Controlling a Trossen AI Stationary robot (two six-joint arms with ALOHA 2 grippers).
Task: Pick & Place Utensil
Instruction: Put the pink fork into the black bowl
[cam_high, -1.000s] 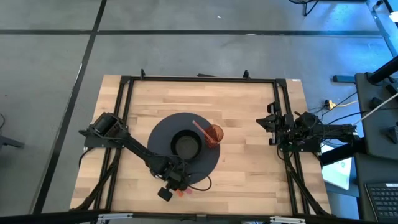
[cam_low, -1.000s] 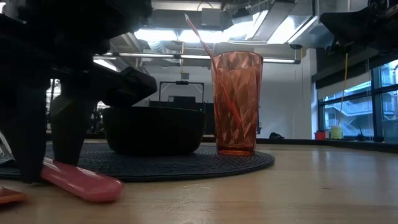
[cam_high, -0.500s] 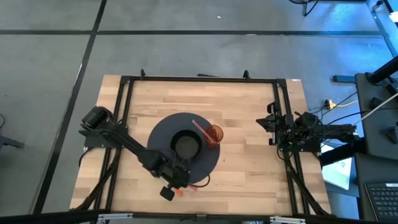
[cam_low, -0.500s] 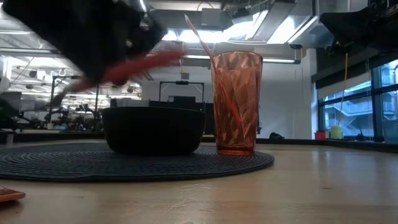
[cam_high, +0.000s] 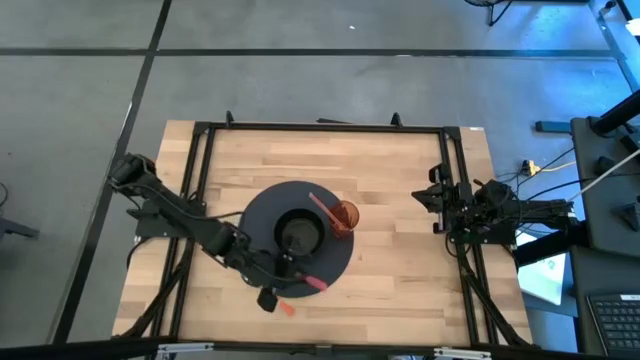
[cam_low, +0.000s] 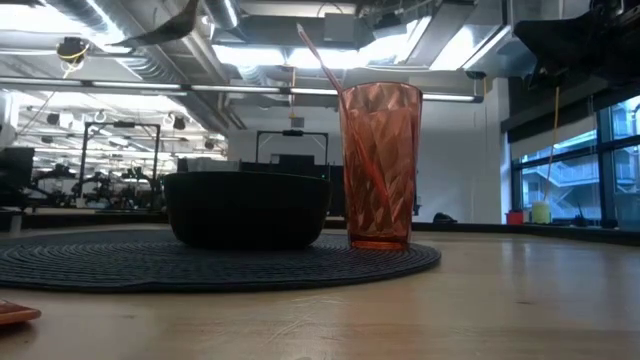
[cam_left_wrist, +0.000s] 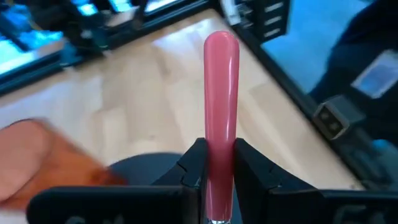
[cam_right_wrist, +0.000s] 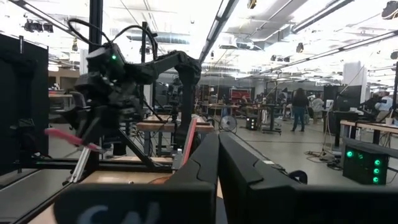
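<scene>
The pink utensil (cam_high: 308, 281) has been lifted clear of the table and is now carried in the air, clamped between the fingers of the left gripper (cam_high: 288, 272) near the front edge of the round dark placemat (cam_high: 262, 215); a second ago it was lying on the wood by that edge with the gripper down on it. In the left wrist view the smooth pink handle (cam_left_wrist: 220, 112) is seen sticking straight out from between the two dark fingers (cam_left_wrist: 194, 163), gripped on both sides, so the pick is judged done and only the placing is left. In the low view the gripper and utensil have gone up out of the frame, where half a second ago they were a blur over the bowl. The black bowl (cam_low: 247, 207) is left standing at the middle of the mat, with the ribbed orange tumbler (cam_low: 380, 165) just beside it, a pink straw-like stick (cam_high: 322, 210) already leaning in it. A small orange piece (cam_high: 287, 308) is left on the wood near the front edge of the table (cam_high: 400, 170); what it is cannot be made out. The working end of the held utensil is hidden behind the fingers, so its kind cannot be told. The right gripper (cam_right_wrist: 217, 162) is parked at the right edge of the table, its fingers pressed together on nothing.
</scene>
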